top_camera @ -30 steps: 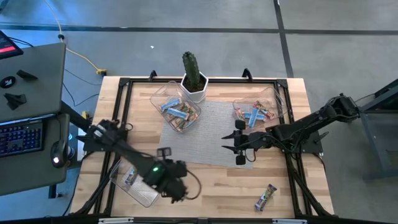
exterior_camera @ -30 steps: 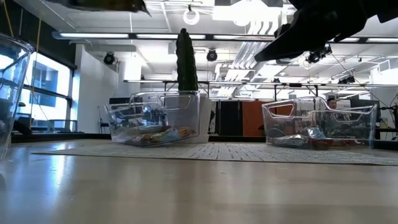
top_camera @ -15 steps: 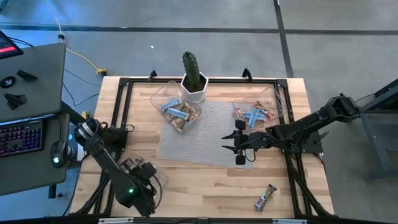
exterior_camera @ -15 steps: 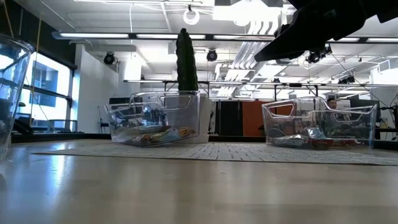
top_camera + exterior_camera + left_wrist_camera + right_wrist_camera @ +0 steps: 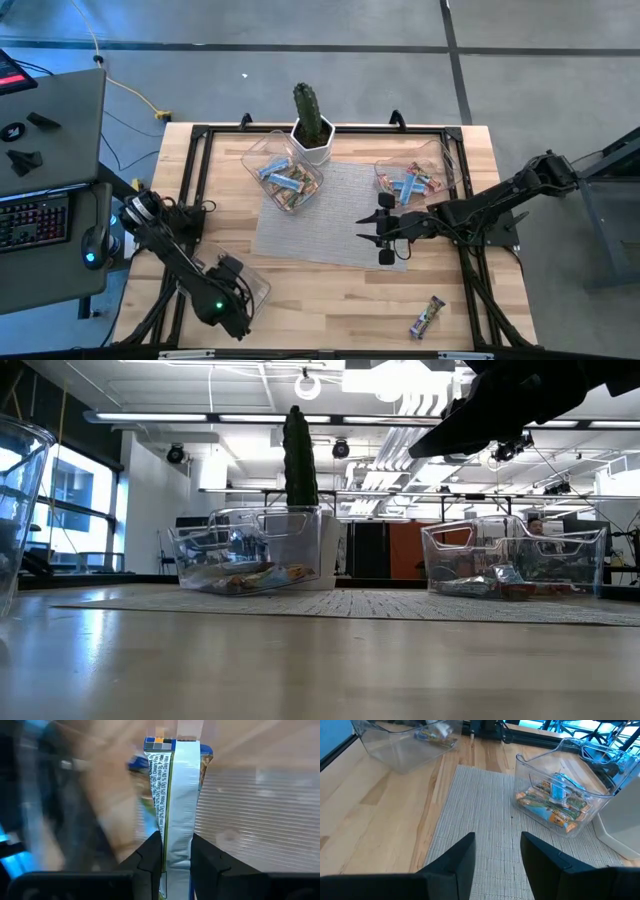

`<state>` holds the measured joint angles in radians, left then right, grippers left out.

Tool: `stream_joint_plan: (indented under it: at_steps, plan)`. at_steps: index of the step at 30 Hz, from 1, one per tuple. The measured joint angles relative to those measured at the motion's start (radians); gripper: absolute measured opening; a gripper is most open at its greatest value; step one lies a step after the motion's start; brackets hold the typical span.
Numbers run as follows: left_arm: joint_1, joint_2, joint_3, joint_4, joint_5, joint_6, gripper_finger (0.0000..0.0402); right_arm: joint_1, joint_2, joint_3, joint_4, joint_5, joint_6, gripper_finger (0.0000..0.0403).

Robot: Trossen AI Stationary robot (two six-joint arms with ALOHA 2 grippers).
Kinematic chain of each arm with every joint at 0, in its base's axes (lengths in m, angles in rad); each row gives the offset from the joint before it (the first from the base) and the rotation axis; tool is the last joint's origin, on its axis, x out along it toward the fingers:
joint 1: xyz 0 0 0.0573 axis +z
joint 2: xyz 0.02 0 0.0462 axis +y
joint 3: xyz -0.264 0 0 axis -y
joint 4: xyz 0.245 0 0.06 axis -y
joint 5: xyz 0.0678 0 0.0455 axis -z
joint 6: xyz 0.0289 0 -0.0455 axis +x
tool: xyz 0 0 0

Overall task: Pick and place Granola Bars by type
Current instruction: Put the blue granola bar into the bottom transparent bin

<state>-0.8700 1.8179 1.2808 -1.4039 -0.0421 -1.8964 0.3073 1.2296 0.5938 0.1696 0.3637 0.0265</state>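
My left gripper is at the table's near-left corner, above a clear tub, shut on a blue-and-white granola bar. Over the grey mat, my right gripper hovers open and touches nothing. Its wrist view shows the mat between its fingers. More bars lie in a clear tub by the cactus and in another tub at the mat's far right corner. One tan-and-purple bar lies flat on the wood near the near-right corner. My left gripper pinches the blue-and-white bar between its two fingers, on its narrow side edges close to one end. The fingers lie along the bar. The rest of the wrapper, back seam showing, sticks out past the fingertips, lifted clear.
A cactus in a white pot stands at the far edge. In the low view both far tubs stand on the mat. A black frame runs round the table. A keyboard and desk sit beyond the left edge.
My left arm has swung from the near edge's middle toward the table's near-left corner and now hangs over the near-left tub. My right arm has kept still.
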Motion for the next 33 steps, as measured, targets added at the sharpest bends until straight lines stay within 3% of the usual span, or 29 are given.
stream_joint_plan:
  at_steps: [7, 13, 17, 25, 29, 33]
  plan:
    - [0.0, 0.001, -0.067, 0.122, 0.01, 0.025, 0.0092, 0.0, 0.0, 0.0, 0.0, 0.0, 0.0, 0.014]
    - [0.0, 0.001, -0.067, 0.131, 0.009, 0.034, 0.0156, 0.0, 0.0, 0.0, 0.0, 0.0, -0.01, 0.014]
    - [0.012, 0.001, -0.067, 0.13, 0.008, 0.066, 0.0195, 0.0, 0.0, -0.001, 0.004, 0.008, -0.116, 0.014]
    - [0.108, 0.001, 0.053, -0.043, -0.027, 0.211, 0.021, 0.0, 0.0, -0.001, 0.059, -0.041, -0.22, 0.014]
    - [0.158, -0.001, 0.16, -0.173, -0.136, 0.248, 0.0211, 0.001, 0.0, -0.001, 0.033, -0.11, -0.219, 0.0143]
    - [0.199, -0.05, 0.209, -0.147, -0.377, 0.333, 0.0211, 0.019, 0.0, -0.001, -0.024, -0.1, -0.254, 0.0158]
